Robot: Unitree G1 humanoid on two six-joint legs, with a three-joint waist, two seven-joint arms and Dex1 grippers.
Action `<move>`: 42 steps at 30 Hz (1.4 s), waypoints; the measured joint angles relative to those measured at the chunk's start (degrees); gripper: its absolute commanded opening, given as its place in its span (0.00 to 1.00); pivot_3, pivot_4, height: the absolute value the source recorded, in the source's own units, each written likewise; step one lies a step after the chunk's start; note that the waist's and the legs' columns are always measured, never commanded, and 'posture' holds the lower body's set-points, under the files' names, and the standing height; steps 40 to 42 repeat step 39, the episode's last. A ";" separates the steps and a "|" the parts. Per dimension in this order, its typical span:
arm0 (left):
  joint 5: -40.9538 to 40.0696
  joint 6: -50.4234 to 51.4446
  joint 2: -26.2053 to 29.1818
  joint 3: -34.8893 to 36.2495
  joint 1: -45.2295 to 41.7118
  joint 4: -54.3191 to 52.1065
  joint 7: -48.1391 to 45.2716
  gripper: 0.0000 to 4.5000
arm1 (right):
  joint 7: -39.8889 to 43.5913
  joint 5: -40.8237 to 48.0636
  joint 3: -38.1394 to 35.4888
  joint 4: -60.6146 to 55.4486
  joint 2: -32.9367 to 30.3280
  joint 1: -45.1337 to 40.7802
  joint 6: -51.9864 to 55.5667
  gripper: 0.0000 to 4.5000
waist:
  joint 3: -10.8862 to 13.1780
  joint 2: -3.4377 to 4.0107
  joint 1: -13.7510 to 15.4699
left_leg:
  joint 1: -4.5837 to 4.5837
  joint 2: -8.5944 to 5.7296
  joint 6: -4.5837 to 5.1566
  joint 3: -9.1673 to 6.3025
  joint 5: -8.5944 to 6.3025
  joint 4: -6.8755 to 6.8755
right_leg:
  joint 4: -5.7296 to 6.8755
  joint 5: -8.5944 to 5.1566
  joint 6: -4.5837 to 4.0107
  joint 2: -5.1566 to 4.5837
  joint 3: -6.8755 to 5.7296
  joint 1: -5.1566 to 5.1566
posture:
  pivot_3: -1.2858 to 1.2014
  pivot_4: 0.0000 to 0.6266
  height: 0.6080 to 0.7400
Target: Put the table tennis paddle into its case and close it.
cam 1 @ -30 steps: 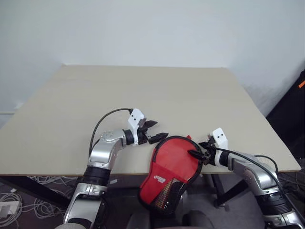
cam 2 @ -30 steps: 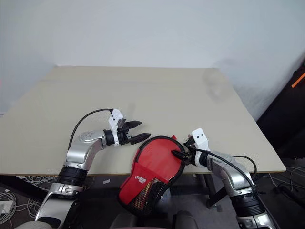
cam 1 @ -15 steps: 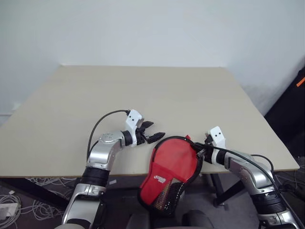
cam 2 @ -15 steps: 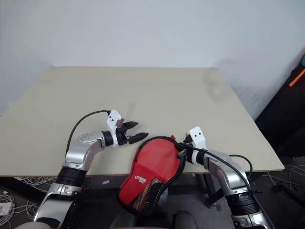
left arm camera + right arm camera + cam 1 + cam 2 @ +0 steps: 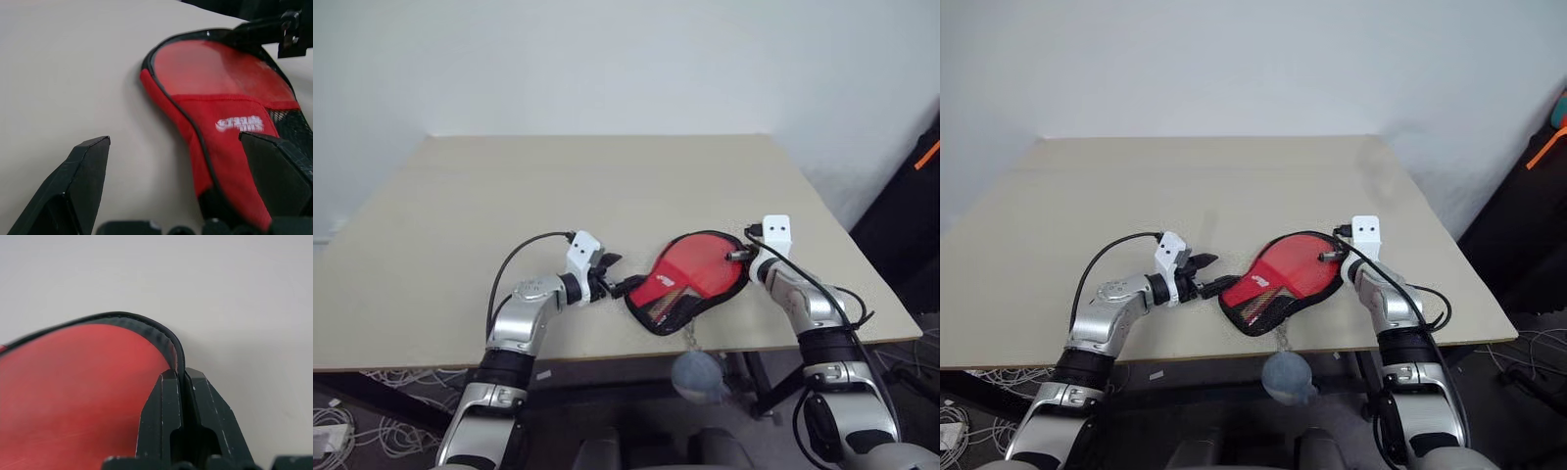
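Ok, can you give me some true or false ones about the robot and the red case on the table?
1. The case lies on the table. True.
2. The right gripper is wide open. False: it is shut on the case's black edge.
3. The left gripper is open. True.
4. A grey ball sits on top of the table. False: it hangs below the table's near edge, under the case.
5. The left gripper is squeezing the case. False: its fingers stand apart at the case's narrow end, not closed on it.
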 measured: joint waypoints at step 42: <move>-7.89 2.02 14.54 20.49 15.38 -10.00 7.67 1.00 | 23.88 15.20 3.43 -32.37 -6.58 4.84 17.88 0.99 | 0.00 0.04 -0.25 | 0.06 0.03 -0.06 0.06 0.10 -0.16 | -0.02 -0.01 -0.12 -0.06 0.02 -0.06 | 0.52 0.00 1.00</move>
